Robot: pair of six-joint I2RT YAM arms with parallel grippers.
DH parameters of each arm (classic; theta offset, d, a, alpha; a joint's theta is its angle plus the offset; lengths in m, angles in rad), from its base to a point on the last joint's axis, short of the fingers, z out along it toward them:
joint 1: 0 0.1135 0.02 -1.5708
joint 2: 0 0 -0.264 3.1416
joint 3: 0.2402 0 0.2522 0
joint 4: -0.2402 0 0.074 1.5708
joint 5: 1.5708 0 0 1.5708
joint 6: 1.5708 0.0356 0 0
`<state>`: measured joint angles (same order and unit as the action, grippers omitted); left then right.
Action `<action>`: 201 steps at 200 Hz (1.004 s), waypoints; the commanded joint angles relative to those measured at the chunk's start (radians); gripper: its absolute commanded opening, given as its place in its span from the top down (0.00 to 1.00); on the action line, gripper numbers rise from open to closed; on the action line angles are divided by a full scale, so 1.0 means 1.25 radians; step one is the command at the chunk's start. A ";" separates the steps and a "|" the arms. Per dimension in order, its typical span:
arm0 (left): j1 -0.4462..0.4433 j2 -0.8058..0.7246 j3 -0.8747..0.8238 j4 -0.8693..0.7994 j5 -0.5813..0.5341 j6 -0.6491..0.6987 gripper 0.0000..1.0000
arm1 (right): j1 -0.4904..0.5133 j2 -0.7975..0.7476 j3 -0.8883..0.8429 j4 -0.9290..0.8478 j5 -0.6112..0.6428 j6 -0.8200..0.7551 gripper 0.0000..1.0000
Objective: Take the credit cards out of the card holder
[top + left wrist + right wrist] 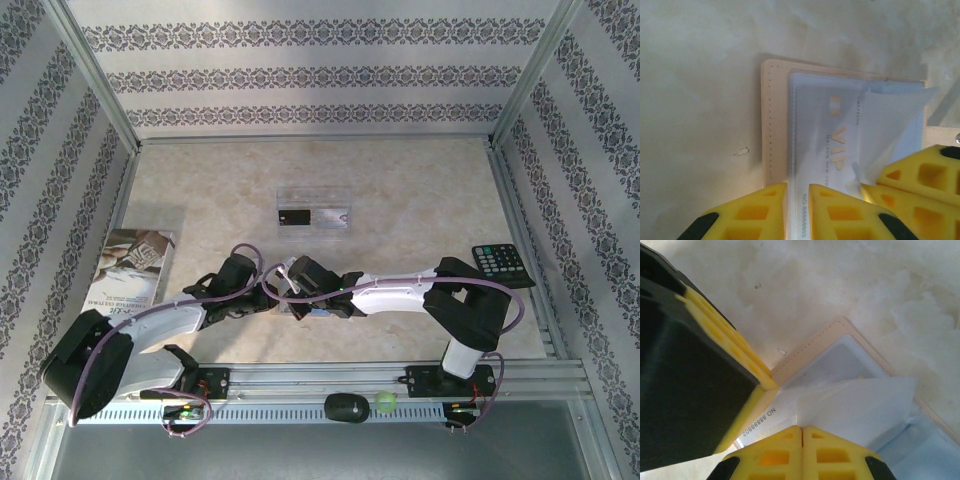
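Where left claw [797, 200] pinches, pale VIP card [840, 145]

I read card holder [774, 130] cover as tan, matt, stitched leather-look. Sleeves [890, 120]: thin translucent plastic, slight sheen. Tabletop [700, 75]: smooth, marble-look. Left end effector fingers [757, 212]: yellow moulded plastic.

Beside the left tool [798, 200] the pale card [825, 145] shows all of its printed number; the card holder [810, 346] runs off the right wrist view's lower corner.
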<state>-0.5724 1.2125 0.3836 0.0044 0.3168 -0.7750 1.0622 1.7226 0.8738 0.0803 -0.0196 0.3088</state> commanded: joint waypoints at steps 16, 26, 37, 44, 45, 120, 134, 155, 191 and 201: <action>-0.035 0.037 0.012 0.078 0.009 -0.017 0.84 | -0.003 -0.022 -0.017 0.031 -0.013 0.015 1.00; -0.042 0.043 0.018 0.073 0.005 -0.017 0.85 | -0.003 -0.023 -0.021 0.033 -0.011 0.018 1.00; -0.047 0.049 0.024 0.062 -0.002 -0.017 0.87 | -0.003 -0.024 -0.024 0.034 -0.010 0.019 1.00; -0.050 0.051 0.025 0.050 -0.007 -0.018 0.88 | -0.003 -0.023 -0.025 0.035 -0.009 0.019 1.00; -0.050 0.052 0.025 0.047 -0.008 -0.018 0.88 | -0.003 -0.023 -0.025 0.034 -0.010 0.019 1.00; -0.066 -0.039 0.042 -0.057 -0.045 -0.008 0.90 | -0.005 -0.030 -0.018 0.038 -0.002 0.010 1.00; -0.071 -0.022 0.041 -0.047 -0.042 -0.011 0.91 | -0.005 -0.025 -0.011 0.038 -0.006 0.009 1.00; -0.077 -0.006 0.046 -0.053 -0.042 -0.015 0.92 | -0.005 -0.018 -0.013 0.039 -0.009 0.016 1.00; -0.078 -0.046 0.063 -0.132 -0.090 -0.001 0.92 | -0.005 -0.024 -0.029 0.046 -0.004 0.030 1.00; -0.077 -0.041 0.070 -0.150 -0.096 0.002 0.93 | -0.005 -0.026 -0.029 0.046 -0.004 0.032 1.00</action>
<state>-0.6548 1.1767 0.4259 -0.0914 0.2367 -0.7906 1.0622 1.7088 0.8459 0.1101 -0.0204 0.3237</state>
